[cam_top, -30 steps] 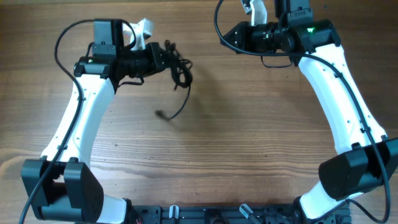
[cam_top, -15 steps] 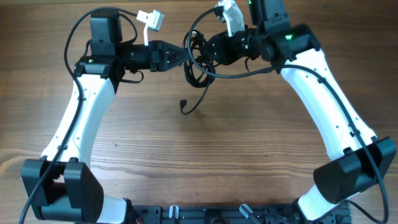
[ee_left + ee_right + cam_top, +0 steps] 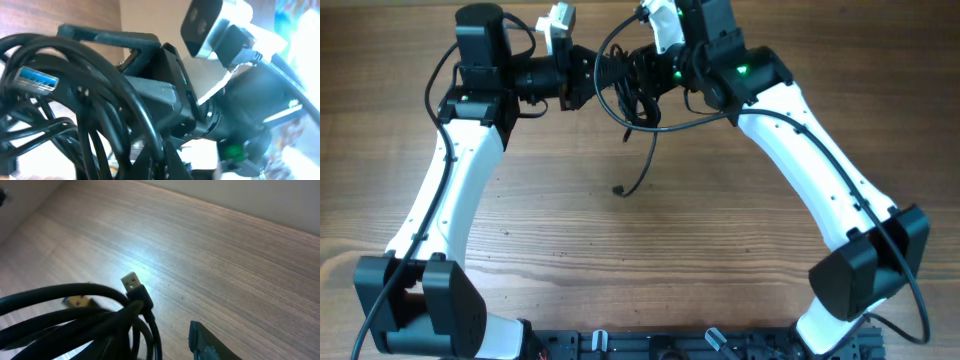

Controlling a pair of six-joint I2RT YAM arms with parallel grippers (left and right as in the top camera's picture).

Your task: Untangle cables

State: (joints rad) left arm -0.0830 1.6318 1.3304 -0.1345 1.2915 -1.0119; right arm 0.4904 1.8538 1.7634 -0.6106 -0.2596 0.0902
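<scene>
Black cables (image 3: 628, 88) sit bunched in a tangled knot at the far middle of the wooden counter (image 3: 720, 230), right between your two hands. From overhead, your left hand (image 3: 588, 78) reaches in from the left and is clamped on the left side of the bunch, holding it up off the wood. Your right hand (image 3: 645, 75) comes in from the opposite side and meets the same knot, so both hands nearly touch across it. One loose tail (image 3: 642, 160) drops out of the bunch toward you and curls, and its plug (image 3: 619, 190) lies near the counter, well apart from either hand. In your left wrist view the cables (image 3: 100, 115) fill the near left of the picture as thick overlapping loops, with a blue plug (image 3: 36, 80) lying against them at the left. Behind the loops you see the other hand facing you, one finger (image 3: 110, 37) stretched out above the bunch. In your right wrist view the cables (image 3: 75, 325) cross the lower left, a silver plug (image 3: 131, 281) sticks up from the top loop, and one finger (image 3: 205, 342) shows at the lower right, apart from the strands, so your right hand is partly open and grips nothing.
</scene>
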